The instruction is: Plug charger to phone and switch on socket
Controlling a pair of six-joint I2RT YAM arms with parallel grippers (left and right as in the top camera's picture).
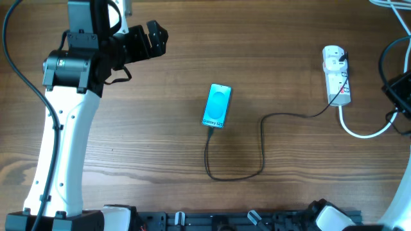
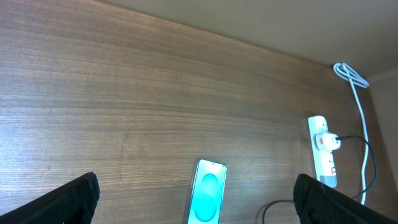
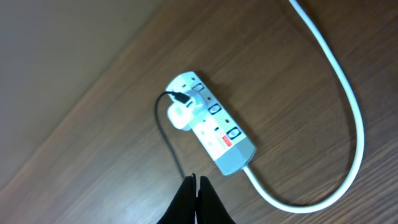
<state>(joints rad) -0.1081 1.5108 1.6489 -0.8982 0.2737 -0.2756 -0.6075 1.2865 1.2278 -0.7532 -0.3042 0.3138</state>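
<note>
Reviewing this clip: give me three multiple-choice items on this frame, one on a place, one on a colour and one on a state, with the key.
1. In the overhead view, where does the socket lie relative to the phone?
A) to its left
B) to its right, well apart from it
C) directly beneath it

2. What colour is the charger cable?
A) black
B) white
C) red

3. How do the fingers of the right pincer stand?
A) wide open
B) shut on the phone
C) shut, holding nothing

Key:
1 B: the socket lies near the picture's right edge and the phone near its middle.
2 A: a thin black line runs from the phone's lower end across to the socket.
3 C: the right wrist view shows the fingers pressed together with nothing between them.
</note>
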